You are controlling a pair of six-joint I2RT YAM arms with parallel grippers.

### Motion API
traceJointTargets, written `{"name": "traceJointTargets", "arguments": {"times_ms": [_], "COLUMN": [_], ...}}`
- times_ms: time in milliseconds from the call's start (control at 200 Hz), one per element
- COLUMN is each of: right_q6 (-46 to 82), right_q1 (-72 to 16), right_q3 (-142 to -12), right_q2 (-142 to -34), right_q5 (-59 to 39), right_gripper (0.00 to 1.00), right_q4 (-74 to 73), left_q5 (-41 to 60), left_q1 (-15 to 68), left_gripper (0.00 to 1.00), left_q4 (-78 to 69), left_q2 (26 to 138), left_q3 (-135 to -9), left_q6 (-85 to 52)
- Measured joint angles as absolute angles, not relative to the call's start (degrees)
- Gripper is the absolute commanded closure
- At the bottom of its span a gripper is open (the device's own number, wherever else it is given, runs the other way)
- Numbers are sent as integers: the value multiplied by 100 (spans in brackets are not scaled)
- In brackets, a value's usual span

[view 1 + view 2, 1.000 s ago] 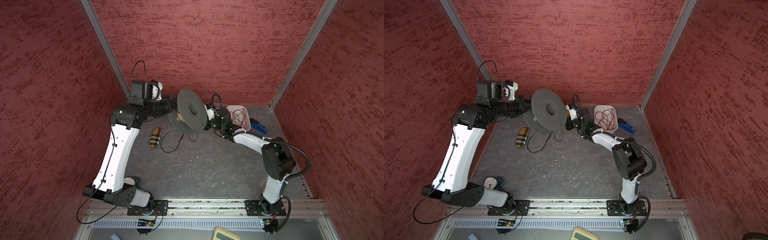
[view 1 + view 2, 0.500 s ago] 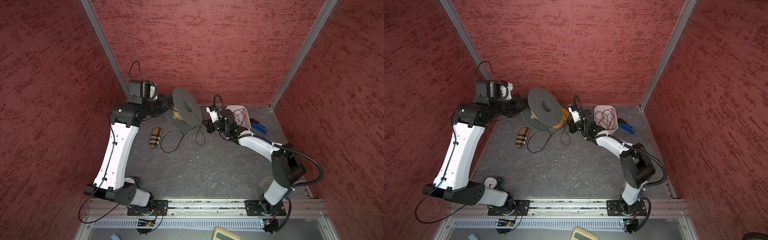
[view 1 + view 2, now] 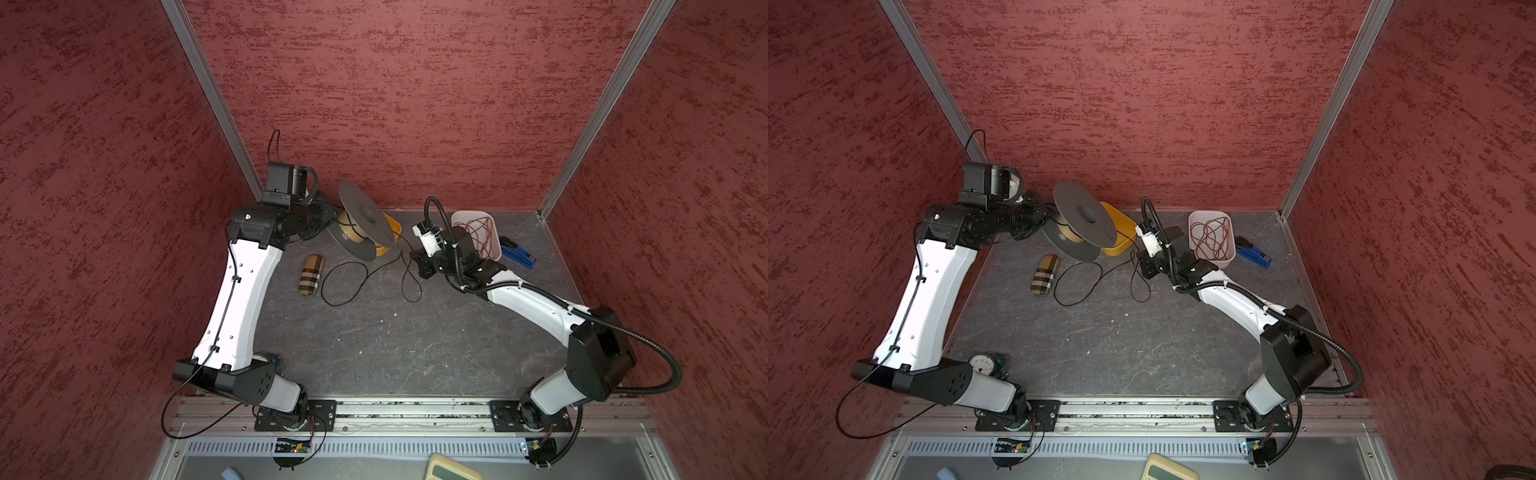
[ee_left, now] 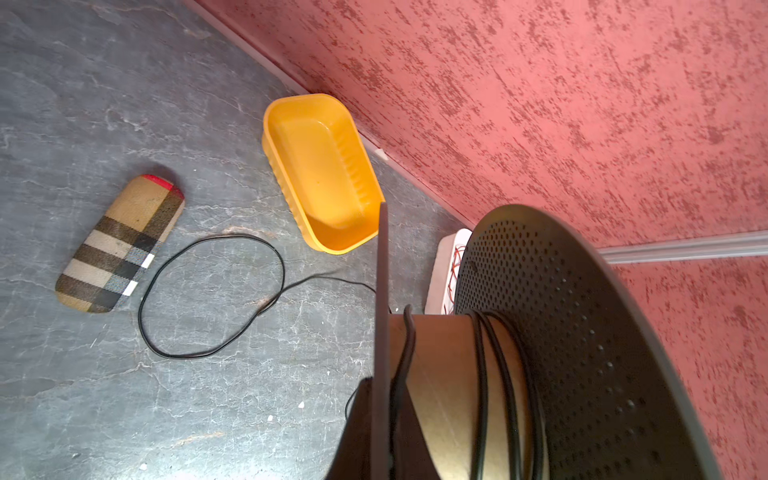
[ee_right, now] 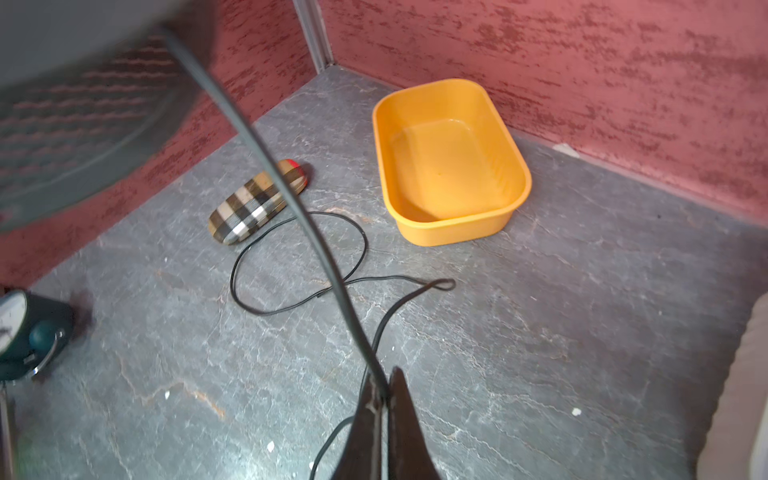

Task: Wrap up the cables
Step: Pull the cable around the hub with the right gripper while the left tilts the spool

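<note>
The cable point(image 5: 318, 253) lies in three parts. A few loose turns sit on the brown core of the spool point(image 4: 582, 353). A raised stretch runs from the spool to the right gripper point(image 5: 384, 390). The slack lies in loops on the table point(image 3: 374, 353), near the middle, between the spool and that gripper. The right gripper's fingers are pressed together, pinching the cable. The left gripper point(image 4: 380, 415), at the far left, is clamped on the edge of one spool flange and holds the spool tilted off the table.

The likeliest trouble is the slack. One small tight bend in it could pull into a knot as the cable is drawn up, and the crossed loops could catch on each other. The turns on the core look slack and spread out, so they may slide or spring off if tension drops. The thin cable could also slip through the pinch. The spool is held only by its flange rim, so a hard tug could twist it in the grip.

The plaid case point(image 4: 120, 245) lies just beside the big loop and could be dragged. The yellow tub point(image 5: 519, 195) stands empty close behind the spool, within reach of the swinging flange. Farther right, apart from the work, are a white tub point(image 3: 1208, 214) of red wires point(image 3: 1210, 241) and a blue tool point(image 3: 1252, 253). A dial point(image 3: 982, 363) sits near left.
</note>
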State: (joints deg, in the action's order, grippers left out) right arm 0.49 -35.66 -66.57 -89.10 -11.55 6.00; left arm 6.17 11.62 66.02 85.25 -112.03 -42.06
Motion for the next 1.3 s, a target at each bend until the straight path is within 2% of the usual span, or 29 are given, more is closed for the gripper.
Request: {"name": "traceJointTargets", "arguments": {"times_ms": [281, 551, 902, 1117, 1297], "right_q6": [-552, -827, -1210, -1669, -2051], "right_q1": [-4038, -4287, -4845, -5146, -5238], "right_q3": [-6608, -6692, -6908, -6897, -6895], "right_q2": [-8626, -8556, -8401, -8099, -8062], "right_q5": [-1240, -1166, 25, 816, 921], "right_gripper": [100, 100, 100, 100, 100], "right_q4": [799, 1022, 1004, 440, 235], "left_q5": [447, -250, -1208, -1310, -1295], "left_q1": [1184, 1455, 1841, 1975, 1999], "left_gripper": [100, 100, 100, 100, 100], "left_q4": [6604, 6792, 7815, 8152, 8350], "left_q2": [8860, 8943, 9749, 9874, 9946], "left_q3": [-11115, -11104, -12009, -12221, -12300], "left_q6": [-4558, -4862, -5227, -5380, -5492]}}
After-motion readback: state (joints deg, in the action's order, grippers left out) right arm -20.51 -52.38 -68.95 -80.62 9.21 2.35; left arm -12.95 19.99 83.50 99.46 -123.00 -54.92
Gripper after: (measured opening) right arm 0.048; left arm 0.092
